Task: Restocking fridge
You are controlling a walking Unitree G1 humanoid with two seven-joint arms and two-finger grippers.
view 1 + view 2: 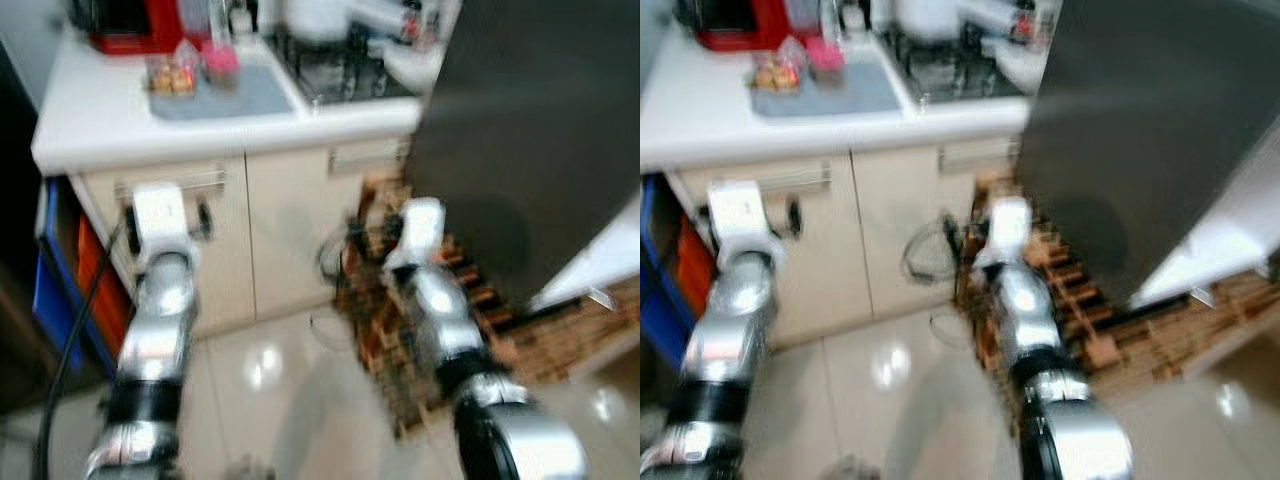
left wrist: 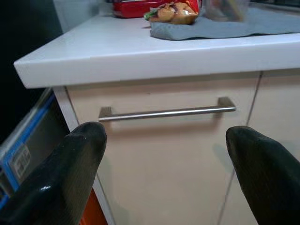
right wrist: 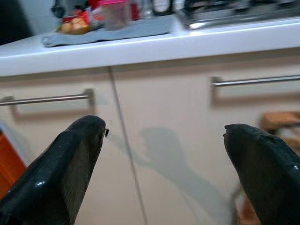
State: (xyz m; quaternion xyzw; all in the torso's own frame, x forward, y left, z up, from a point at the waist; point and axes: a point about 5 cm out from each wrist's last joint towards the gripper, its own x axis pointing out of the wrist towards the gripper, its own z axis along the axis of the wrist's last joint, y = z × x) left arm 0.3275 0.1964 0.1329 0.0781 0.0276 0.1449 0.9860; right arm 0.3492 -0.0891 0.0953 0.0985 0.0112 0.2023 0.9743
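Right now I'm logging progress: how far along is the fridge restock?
Nothing looks done. Both the left end effector and right end effector are open and empty, facing the cabinet drawers. The food bag and pink-lidded container sit on the counter.

Head views: blurred throughout by motion.
Red appliance [image 1: 130,28] on the counter: cut off by the top edge; kind not told.
Packet of food [image 2: 172,12] on the grey mat [image 1: 225,92]: contents too soft to name.
Pink-lidded container [image 3: 114,13]: contents not made out.
Hob [image 1: 340,68]: cookware on it smeared.
Dark fridge door [image 1: 530,130]: ran past the top and right edges.
Blue crate [image 1: 52,290]: partly cut by the left edge.
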